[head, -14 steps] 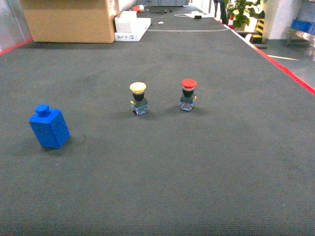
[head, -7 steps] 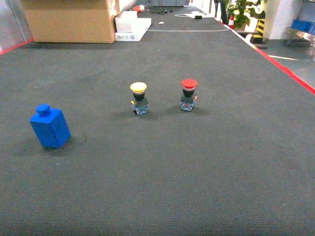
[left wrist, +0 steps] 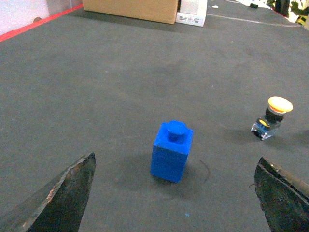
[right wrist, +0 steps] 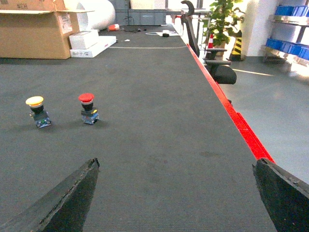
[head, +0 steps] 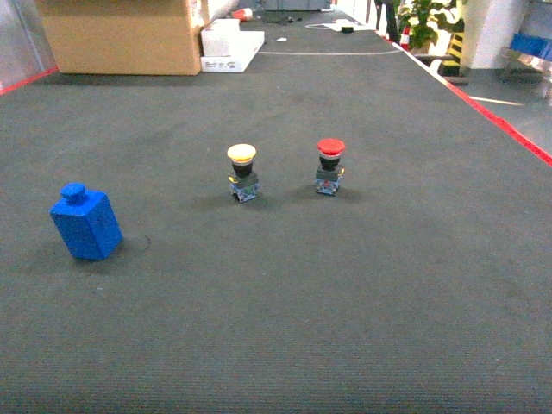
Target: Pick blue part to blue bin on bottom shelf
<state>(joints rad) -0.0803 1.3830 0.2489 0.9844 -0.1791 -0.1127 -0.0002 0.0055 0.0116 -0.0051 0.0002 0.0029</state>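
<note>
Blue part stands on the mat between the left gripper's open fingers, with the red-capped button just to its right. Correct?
Not quite. In the left wrist view the button right of the blue part is the yellow-capped button; the left gripper is open.

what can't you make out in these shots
- Blue bin and bottom shelf: only partly in view.
- Left gripper: only its fingertips enter the left wrist view; the bottom edge cuts off the rest.
- Blue part: its far side and base are hidden by its own body.
- Yellow push button: base markings too small to read.
</note>
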